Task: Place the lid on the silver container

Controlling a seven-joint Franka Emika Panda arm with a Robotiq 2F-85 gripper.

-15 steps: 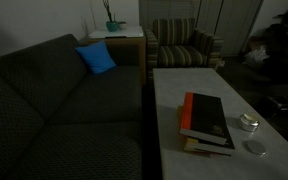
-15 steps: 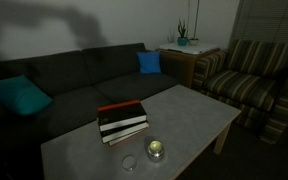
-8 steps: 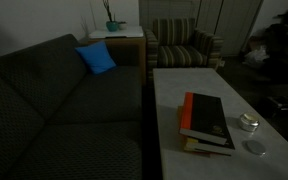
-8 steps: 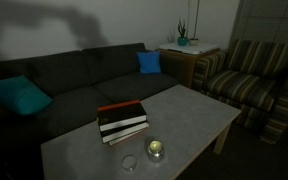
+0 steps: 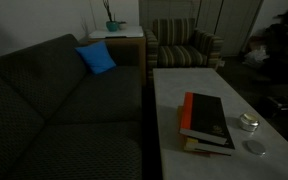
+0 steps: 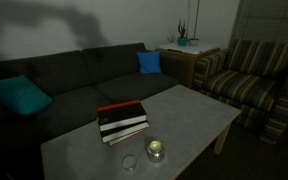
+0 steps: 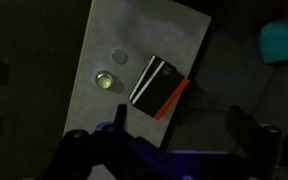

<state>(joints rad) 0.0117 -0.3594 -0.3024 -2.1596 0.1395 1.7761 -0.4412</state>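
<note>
The lid (image 7: pixel 121 56) lies flat on the table (image 7: pixel 169 35), near the long edge away from the sofa (image 5: pixel 54 95). The silver container (image 7: pixel 105 81) stands just beside it, uncovered, and a stack of books (image 7: pixel 159 86) sits toward the middle. The task looks to be at its first step, reaching for the lid. The next move calls for a long descent and a shallow pinch on a thin disc. The gripper (image 7: pixel 179 135) hangs high above the table, jaws spread wide, holding and touching nothing.
</note>
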